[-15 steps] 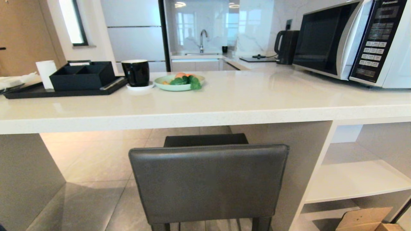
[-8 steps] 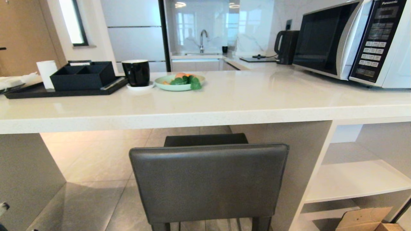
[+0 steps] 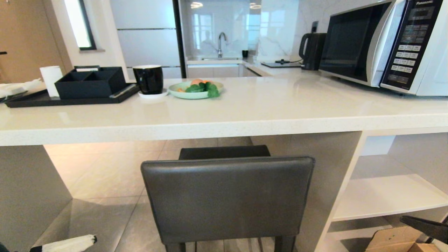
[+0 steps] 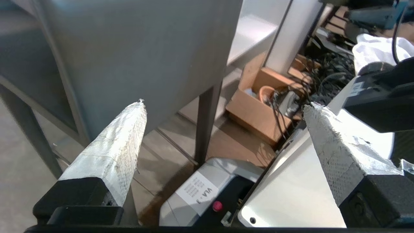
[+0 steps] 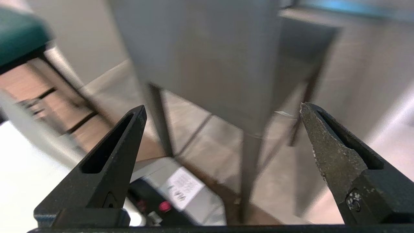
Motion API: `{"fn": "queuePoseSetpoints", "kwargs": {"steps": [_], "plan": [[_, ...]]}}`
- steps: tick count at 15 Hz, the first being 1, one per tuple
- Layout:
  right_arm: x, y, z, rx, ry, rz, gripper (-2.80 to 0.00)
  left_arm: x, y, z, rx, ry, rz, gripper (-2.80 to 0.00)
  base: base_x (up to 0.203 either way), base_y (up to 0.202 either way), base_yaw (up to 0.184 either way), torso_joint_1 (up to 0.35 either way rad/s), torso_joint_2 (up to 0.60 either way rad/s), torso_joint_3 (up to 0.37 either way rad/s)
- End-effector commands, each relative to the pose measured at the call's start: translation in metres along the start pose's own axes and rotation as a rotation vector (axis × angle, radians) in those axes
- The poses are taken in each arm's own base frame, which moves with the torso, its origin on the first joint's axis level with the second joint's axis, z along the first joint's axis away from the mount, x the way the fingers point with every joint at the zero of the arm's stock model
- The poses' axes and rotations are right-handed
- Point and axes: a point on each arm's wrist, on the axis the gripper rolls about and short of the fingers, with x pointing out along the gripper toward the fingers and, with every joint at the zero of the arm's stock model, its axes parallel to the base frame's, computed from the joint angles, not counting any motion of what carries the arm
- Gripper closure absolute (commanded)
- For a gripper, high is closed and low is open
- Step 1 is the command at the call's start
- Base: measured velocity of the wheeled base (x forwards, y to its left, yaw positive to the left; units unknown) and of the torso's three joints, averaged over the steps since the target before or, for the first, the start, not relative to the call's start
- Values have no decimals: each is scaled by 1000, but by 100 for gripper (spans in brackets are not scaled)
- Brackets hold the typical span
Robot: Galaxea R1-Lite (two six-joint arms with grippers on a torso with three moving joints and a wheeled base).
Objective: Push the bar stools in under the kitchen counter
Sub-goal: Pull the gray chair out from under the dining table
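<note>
Kitchen tabletop (image 3: 224,115) fills the frame's middle; the grey stool (image 3: 227,197) is seen lower centre, its seat partly beneath. Both tools, left (image 3: 75,242) and right (image 3: 423,224), are held spread apart at the bottom corners, flanking it without touching. An uneven push could twist the stool against the shelf (image 3: 385,196).

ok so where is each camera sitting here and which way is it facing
Head view: on the robot's head, facing forward and down at the kitchen counter and the grey stool; a left gripper fingertip and a right gripper fingertip poke in at the bottom corners.
Left wrist view: behind the open taped fingers, facing the grey stool's back and legs and a cardboard box on the floor.
Right wrist view: behind the open black fingers, facing the grey stool, with the teal stool at one edge.
Shared: all three see the grey stool; head and left wrist both see the box.
</note>
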Motion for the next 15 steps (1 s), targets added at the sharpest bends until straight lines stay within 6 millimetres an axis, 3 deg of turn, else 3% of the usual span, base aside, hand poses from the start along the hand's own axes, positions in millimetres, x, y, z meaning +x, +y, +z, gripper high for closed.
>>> {"fn": "queuePoseSetpoints", "kwargs": {"steps": [1,4,9,15], "plan": [[18,-11,-3,54,74,57,-280,13,13,-6,-61,64,-1,-280,0,0,0,0,0,0],[39,-19,-8,80,129,128,-280,31,31,-13,-97,106,-7,-280,0,0,0,0,0,0],[74,-28,-31,91,191,212,-280,48,71,-29,-143,131,8,-280,0,0,0,0,0,0],[111,-48,-35,50,142,209,-280,69,105,-27,-22,53,-15,-280,0,0,0,0,0,0]]}}
